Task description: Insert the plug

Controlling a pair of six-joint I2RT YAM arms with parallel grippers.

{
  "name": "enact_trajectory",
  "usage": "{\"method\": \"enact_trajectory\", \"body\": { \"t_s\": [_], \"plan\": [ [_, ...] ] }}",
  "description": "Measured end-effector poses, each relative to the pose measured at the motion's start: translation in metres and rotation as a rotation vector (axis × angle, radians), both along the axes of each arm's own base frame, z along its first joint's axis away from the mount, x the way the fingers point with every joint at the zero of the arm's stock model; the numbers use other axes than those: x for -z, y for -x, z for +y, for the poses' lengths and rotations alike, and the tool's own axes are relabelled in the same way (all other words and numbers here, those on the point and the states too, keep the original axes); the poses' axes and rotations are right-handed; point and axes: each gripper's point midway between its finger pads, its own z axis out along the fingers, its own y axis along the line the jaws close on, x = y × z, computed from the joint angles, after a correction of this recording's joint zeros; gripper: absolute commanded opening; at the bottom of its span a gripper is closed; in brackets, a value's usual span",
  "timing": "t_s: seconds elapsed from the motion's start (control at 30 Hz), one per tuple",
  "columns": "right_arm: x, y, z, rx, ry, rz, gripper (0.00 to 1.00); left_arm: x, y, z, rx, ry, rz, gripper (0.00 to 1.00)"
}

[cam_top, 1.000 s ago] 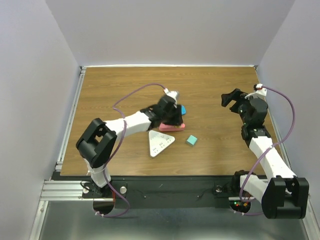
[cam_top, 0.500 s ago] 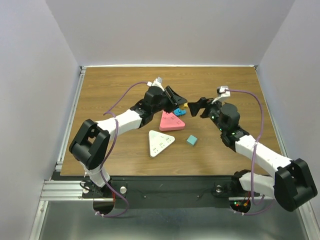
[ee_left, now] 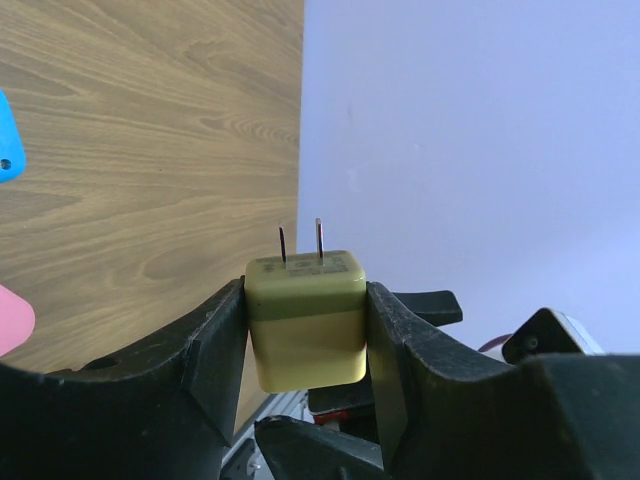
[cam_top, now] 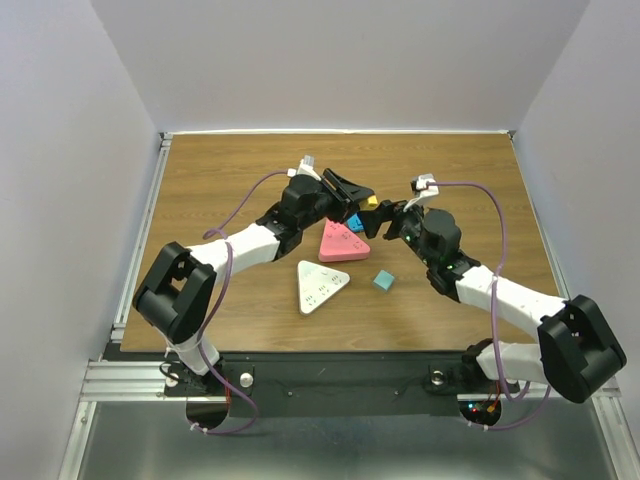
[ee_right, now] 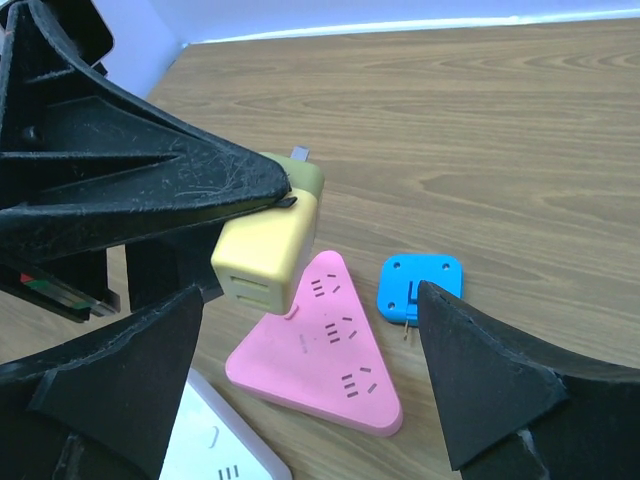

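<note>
My left gripper (ee_left: 305, 300) is shut on a yellow plug (ee_left: 305, 315), whose two metal prongs (ee_left: 300, 243) point away from the wrist. In the top view the left gripper (cam_top: 362, 196) holds the plug (cam_top: 371, 201) in the air above the table's middle. My right gripper (cam_top: 385, 222) is open just right of it and empty. In the right wrist view the plug (ee_right: 268, 245) hangs between the left gripper's black fingers (ee_right: 150, 190), above a pink triangular power strip (ee_right: 325, 350) with several sockets. The right gripper (ee_right: 305, 300) stands wide apart around this scene, touching nothing.
A blue square plug (ee_right: 420, 287) lies flat next to the pink strip (cam_top: 340, 243). A white triangular power strip (cam_top: 320, 285) lies nearer the arms, and a small teal block (cam_top: 382, 281) sits to its right. Walls close in the wooden table (cam_top: 230, 180).
The left gripper has risen from the pink strip and moved a little toward the far wall with the yellow plug. The right arm has swung in from the table's right side to just beside it.
</note>
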Motion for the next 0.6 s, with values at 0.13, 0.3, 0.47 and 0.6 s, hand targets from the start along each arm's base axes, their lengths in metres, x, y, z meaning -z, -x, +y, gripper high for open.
{"method": "enact_trajectory", "body": {
  "t_s": [0.13, 0.3, 0.47, 0.6],
  "plan": [
    [-0.005, -0.003, 0.001, 0.013, -0.003, -0.028, 0.90, 0.004, 0.004, 0.003, -0.006, 0.017, 0.017, 0.00],
    [-0.013, -0.007, 0.004, 0.029, -0.011, -0.076, 0.86, 0.008, 0.007, 0.005, -0.011, 0.029, 0.040, 0.00],
    [0.000, -0.014, 0.013, 0.023, 0.015, -0.065, 0.74, 0.005, 0.008, 0.004, -0.008, 0.051, 0.043, 0.00],
    [0.003, -0.015, 0.020, 0.016, 0.018, -0.068, 0.58, 0.005, 0.009, 0.003, -0.008, 0.058, 0.046, 0.00]
  ]
}}
